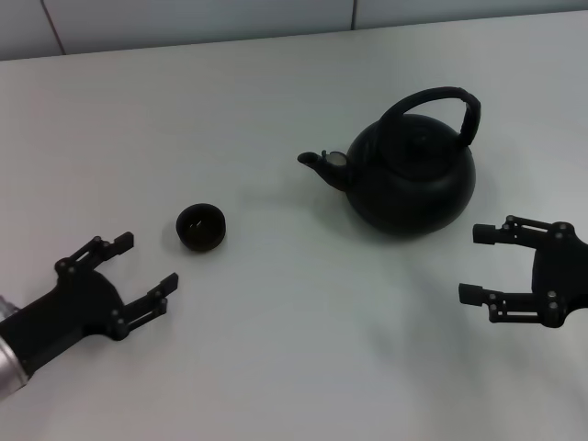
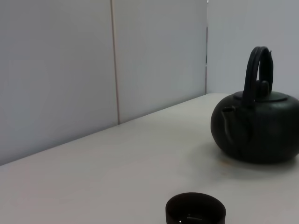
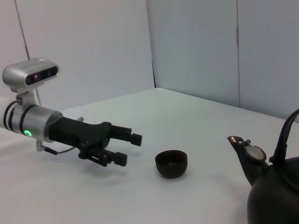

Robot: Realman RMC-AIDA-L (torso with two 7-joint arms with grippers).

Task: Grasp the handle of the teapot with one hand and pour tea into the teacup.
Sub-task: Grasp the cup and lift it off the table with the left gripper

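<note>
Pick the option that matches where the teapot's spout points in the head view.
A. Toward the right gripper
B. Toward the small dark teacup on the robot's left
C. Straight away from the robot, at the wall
B: the short spout of the round matte-black teapot juts to the robot's left, the side where the small dark handleless teacup stands apart from it on the white table.
</note>
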